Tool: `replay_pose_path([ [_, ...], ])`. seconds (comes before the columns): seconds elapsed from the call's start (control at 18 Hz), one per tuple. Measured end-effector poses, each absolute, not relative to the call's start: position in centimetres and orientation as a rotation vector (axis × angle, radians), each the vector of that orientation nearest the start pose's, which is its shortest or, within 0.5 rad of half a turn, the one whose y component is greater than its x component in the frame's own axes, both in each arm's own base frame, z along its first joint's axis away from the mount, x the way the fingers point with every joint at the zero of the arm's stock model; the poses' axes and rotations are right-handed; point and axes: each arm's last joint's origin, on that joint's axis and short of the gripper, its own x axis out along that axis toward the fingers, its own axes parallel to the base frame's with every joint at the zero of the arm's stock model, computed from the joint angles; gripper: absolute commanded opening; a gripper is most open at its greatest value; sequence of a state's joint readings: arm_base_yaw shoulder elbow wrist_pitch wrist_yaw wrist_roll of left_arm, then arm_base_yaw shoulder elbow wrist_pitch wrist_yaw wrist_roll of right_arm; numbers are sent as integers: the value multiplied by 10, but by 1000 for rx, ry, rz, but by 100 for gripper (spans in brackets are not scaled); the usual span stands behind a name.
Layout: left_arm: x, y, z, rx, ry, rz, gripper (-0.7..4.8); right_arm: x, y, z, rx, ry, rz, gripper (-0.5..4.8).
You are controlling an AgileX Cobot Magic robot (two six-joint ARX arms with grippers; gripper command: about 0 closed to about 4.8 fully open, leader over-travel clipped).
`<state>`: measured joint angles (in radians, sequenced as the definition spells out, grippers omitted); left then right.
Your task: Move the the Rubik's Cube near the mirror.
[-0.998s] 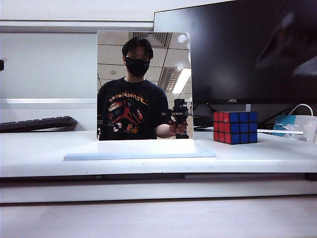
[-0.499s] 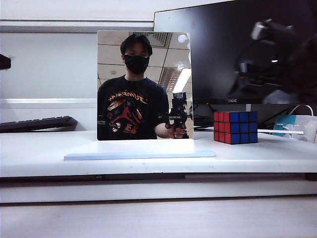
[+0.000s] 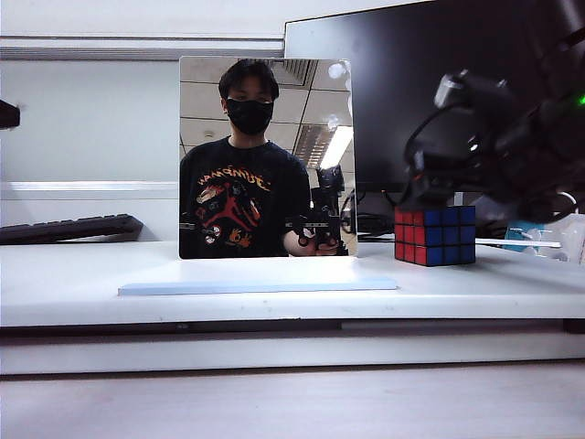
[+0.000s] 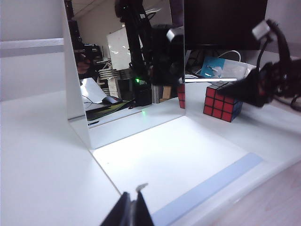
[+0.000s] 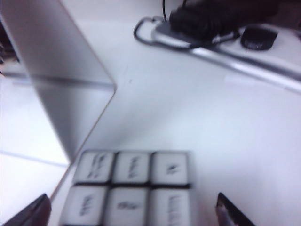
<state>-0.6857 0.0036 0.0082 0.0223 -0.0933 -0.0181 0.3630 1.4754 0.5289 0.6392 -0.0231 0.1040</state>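
1. Step in hand: approach to the Rubik's Cube (image 3: 434, 235), not yet grasped.
2. Cube location: resting on the white table (image 3: 274, 302), at about 3 o'clock from the mirror (image 3: 267, 155), apart from the mirror's pale base (image 3: 256, 277) (red face toward the mirror, blue face toward the exterior camera).
3. Right gripper (image 5: 134, 212): poised directly above the cube, jaws spread wide, one fingertip showing at each side of the cube's white top face in the right wrist view. No contact visible.
4. Seen in the exterior view, right arm hanging at roughly 1 o'clock from the cube, its dark body covering part of the monitor.
5. Left gripper (image 4: 134, 207): parked raised to the left of the mirror, at about 9 o'clock from it, fingers pressed together, holding nothing.
6. Next move, as judged: lower straight down until the fingers bracket two opposite cube faces, then close.
7. After closing: lift slightly and carry toward 9 o'clock, setting down just beside the mirror (keep clear of the upright panel, likely easy to tip).
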Motion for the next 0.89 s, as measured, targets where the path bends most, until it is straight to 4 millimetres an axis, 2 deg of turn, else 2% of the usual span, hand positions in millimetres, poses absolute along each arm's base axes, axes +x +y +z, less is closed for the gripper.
replay_pose_path([
  [0.17,77,-60,168,-28,-20,-593,22,263,113,171,30,323,337,479],
  [0.33,77,-60,168,-28,-20,-593,22,272,116,165,22,332,297,479],
  [0.39,77,-60,168,-28,-20,-593,22,274,116,163,26,338,274,377],
  [0.44,77,-60,168,-28,-20,-593,22,275,116,163,27,341,258,157],
  [0.5,77,-60,168,-28,-20,-593,22,276,116,163,33,340,255,35],
  [0.55,77,-60,168,-28,-20,-593,22,276,117,163,34,338,257,13],
  [0.78,77,-60,168,-28,-20,-593,22,268,121,171,29,344,279,15],
  [0.83,77,-60,168,-28,-20,-593,22,261,123,182,21,330,252,-9],
  [0.89,77,-59,168,-28,-20,-591,22,253,124,195,30,309,231,-9],
])
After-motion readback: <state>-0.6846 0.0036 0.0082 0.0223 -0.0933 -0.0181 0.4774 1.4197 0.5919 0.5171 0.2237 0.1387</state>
